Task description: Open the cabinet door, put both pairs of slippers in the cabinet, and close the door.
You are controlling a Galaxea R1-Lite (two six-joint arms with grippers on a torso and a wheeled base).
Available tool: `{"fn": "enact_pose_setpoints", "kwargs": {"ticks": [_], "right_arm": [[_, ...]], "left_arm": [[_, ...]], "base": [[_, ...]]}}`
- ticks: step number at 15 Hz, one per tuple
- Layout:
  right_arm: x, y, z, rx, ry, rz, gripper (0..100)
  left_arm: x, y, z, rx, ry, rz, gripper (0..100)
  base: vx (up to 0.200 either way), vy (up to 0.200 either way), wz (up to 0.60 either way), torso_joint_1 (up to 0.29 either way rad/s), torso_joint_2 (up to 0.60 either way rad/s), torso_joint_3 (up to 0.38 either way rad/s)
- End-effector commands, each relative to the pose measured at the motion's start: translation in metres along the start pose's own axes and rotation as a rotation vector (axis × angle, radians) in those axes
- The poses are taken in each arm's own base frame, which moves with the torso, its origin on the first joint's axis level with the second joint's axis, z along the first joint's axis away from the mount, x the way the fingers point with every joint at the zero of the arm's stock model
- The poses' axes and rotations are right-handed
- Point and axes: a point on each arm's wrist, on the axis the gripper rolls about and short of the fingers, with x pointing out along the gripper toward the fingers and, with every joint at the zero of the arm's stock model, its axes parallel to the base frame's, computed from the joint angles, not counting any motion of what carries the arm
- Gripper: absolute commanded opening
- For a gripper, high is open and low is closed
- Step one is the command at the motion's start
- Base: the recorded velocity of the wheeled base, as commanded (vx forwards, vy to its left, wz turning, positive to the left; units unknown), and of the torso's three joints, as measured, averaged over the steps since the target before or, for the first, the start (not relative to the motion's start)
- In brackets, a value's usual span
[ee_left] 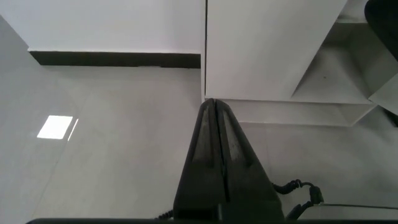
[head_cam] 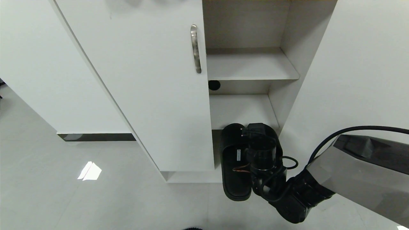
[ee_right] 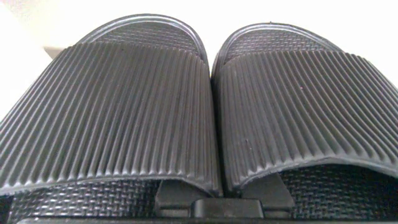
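Observation:
A pair of black ribbed slippers [head_cam: 235,166] is at the foot of the open cabinet [head_cam: 243,110], toes at the bottom compartment's opening and heels out over the floor. My right gripper [head_cam: 254,132] is shut on the pair from the heel side. In the right wrist view its fingers [ee_right: 186,194] clamp the two inner edges where the slippers [ee_right: 130,106] meet side by side. The cabinet door [head_cam: 150,95], with its metal handle [head_cam: 195,48], stands swung open to the left. My left gripper [ee_left: 214,109] is shut on nothing and hangs low over the floor near the cabinet's base.
Two white shelves [head_cam: 249,67] inside the cabinet are bare, with a dark round hole [head_cam: 214,85] in the back wall. A white side panel [head_cam: 351,80] bounds the opening on the right. Grey tiled floor [head_cam: 80,191] spreads to the left.

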Motion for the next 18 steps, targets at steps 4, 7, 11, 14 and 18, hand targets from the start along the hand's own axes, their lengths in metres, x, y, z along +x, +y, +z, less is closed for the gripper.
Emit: {"fn": "enact_pose_setpoints", "kwargs": {"ticks": [4,7,11,14,18], "right_arm": [[0.001,0.001,0.010,0.020,-0.022,0.008,0],[0.006,0.000,0.002,0.015,-0.010,0.011,0],[0.013,0.001,-0.001,0.017,-0.011,0.002,0],[0.020,0.004,0.000,0.020,-0.018,0.001,0],[0.043,0.003,-0.001,0.024,-0.021,-0.007,0]], "left_arm": [[0.000,0.000,0.000,-0.005,0.004,0.002,0],[0.000,0.000,0.000,0.000,0.004,0.002,0],[0.000,0.000,0.000,-0.002,0.004,0.002,0],[0.000,0.000,0.000,0.000,0.004,0.001,0],[0.000,0.000,0.000,-0.002,0.004,0.001,0]], "base": [[0.000,0.000,0.00,0.000,0.00,0.000],[0.200,0.000,0.00,-0.006,0.01,0.002],[0.200,0.000,0.00,0.006,0.00,0.000],[0.200,0.000,0.00,0.002,0.01,-0.002],[0.000,0.000,0.00,0.000,0.00,0.000]]}}
